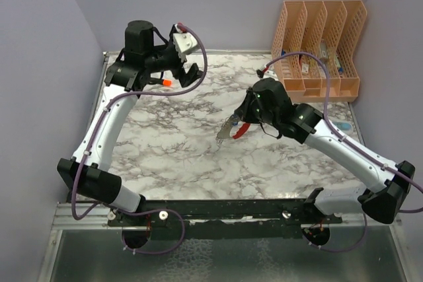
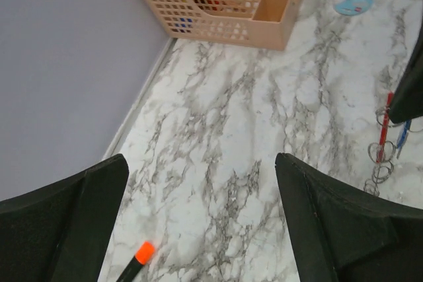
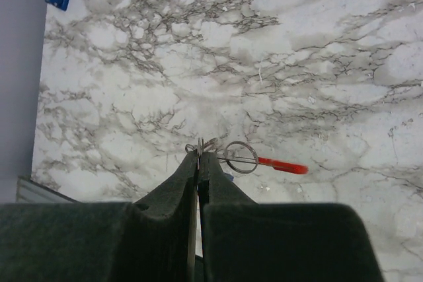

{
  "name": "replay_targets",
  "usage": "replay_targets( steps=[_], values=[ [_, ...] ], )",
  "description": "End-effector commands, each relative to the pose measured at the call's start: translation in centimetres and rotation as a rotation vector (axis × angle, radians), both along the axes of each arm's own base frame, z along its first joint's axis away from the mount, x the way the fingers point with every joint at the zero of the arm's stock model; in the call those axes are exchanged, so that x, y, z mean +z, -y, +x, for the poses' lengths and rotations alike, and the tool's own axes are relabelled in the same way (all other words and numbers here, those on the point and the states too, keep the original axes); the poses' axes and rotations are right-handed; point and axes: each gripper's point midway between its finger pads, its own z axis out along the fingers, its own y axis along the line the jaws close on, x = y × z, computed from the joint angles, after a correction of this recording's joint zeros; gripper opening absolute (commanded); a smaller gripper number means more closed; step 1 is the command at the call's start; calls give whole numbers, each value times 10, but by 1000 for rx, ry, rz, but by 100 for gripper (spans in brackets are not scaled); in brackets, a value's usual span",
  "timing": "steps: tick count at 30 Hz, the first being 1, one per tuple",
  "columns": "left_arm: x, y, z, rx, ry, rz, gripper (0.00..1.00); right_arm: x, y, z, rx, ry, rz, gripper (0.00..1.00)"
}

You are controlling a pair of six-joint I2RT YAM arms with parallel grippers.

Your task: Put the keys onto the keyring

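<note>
Presently the right jaws pinch the keyring [image 3: 283, 165], dangling just 3 o'clock of surface [image 1: 172, 143] centre, the left jaws gaping empty at 11 o'clock; threading next likely needs them brought across.

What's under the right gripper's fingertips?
The shut right gripper pinches the keyring: silvery wire loops with a red part sticking out over the marble table. A blue sliver beside the fingers is mostly covered, so unidentifiable.
</note>
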Motion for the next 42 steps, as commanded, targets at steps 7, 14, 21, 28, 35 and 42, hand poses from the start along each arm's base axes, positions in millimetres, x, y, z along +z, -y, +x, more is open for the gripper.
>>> replay_targets(
  steps=[7, 14, 21, 28, 35, 42],
  values=[
    [20, 8, -16, 202, -136, -249, 99, -4, -15, 21, -341, -184, 258, 1],
    [-68, 33, -40, 49, -196, -139, 99, -24, -20, 32, -573, -356, 271, 1],
    [-76, 25, -46, -110, 208, 53, 99, -19, -26, 40, -658, -420, 239, 1],
    [-55, 38, -30, -127, 262, 11, 84, -32, -28, 44, -575, -487, 296, 1],
    [-74, 55, -44, -226, 359, 29, 87, -20, -18, 50, -458, -461, 405, 1],
    [-74, 67, -78, -319, 470, -8, 89, -3, -23, 45, -348, -455, 459, 1]
  ],
)
